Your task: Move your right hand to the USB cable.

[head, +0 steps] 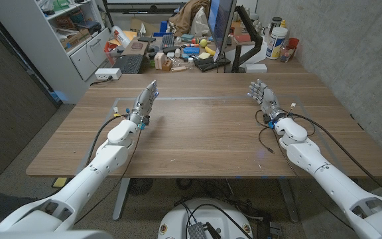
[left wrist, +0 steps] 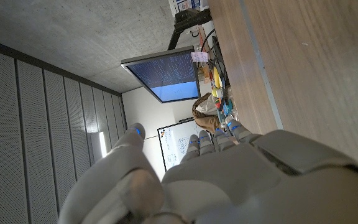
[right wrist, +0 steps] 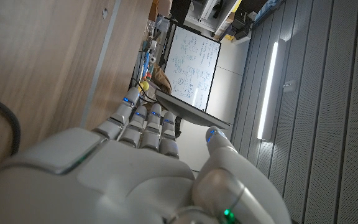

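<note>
No legible labels; whiteboard (right wrist: 194, 65) scribbles too small to read. Right hand (head: 262, 96) at right of frame, fingers apart, holding nothing, USB cable (head: 265, 137) looped on the table (head: 197, 133) just below it, beside the wrist. Left hand (head: 144, 103) at centre-left, fingers straight, empty; monitor (head: 221, 26) and desk clutter along the top.

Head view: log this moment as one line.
right hand open, beside USB cable | left hand open, holds nothing | table wooden

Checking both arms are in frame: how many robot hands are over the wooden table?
2. The white left hand is over the table's left side, fingers apart; the white right hand is over the right side, near a thin black cable.
</note>
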